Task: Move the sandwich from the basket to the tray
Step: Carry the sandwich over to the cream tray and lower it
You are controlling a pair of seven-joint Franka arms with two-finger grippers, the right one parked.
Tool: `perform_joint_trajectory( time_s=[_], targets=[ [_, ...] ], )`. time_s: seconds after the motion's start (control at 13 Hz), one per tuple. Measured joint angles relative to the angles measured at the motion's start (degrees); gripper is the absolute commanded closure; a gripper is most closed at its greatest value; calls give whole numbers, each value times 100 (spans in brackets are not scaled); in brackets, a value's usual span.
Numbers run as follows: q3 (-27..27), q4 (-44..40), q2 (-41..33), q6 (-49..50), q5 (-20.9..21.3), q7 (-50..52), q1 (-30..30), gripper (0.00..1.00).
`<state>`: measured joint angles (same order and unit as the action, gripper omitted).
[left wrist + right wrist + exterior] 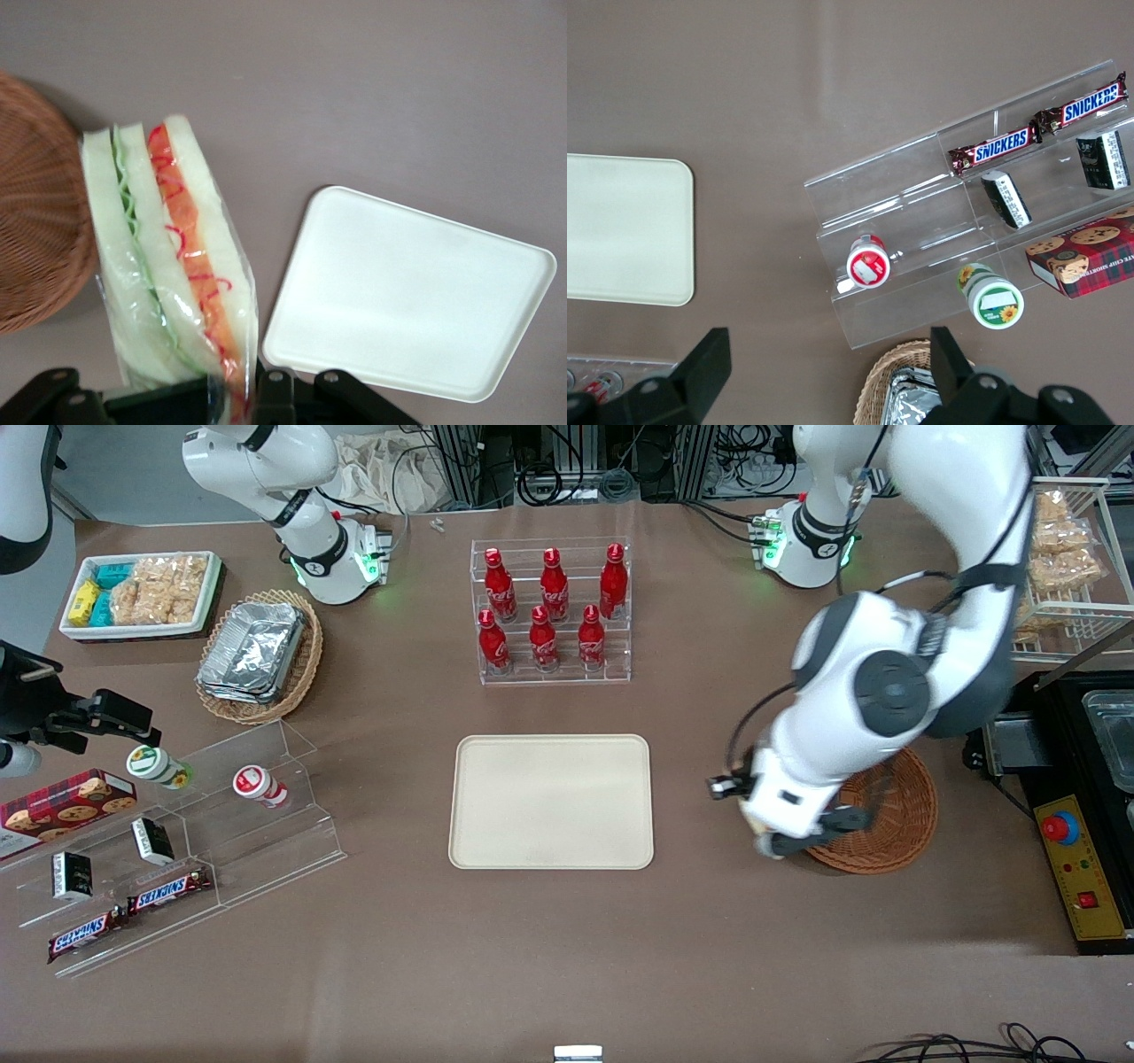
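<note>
In the left wrist view my left gripper [190, 398] is shut on the sandwich [168, 266], a wedge of white bread in clear wrap with red-orange and green filling. It hangs above the bare table between the reddish-brown wicker basket [35, 221] and the cream tray [407, 292]. In the front view the gripper [780, 840] is at the basket's [895, 824] rim on the side toward the tray [551, 802]. The arm hides the sandwich there. The tray has nothing on it.
A clear rack of red bottles [551, 611] stands farther from the camera than the tray. Toward the parked arm's end are an acrylic snack stand [177, 841] and a tan basket with foil containers [257, 655]. A control box [1072, 859] lies beside the basket.
</note>
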<state>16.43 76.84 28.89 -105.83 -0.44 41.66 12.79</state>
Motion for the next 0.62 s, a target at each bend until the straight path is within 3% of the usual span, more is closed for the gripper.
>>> perform_joint_trajectory(
  time_s=[0.31,0.62],
  targets=[
    [11,-514,1014,-800,-8,-56,706,96],
    [266,-568,1704,-1467,-141,-66,949,95]
  ],
)
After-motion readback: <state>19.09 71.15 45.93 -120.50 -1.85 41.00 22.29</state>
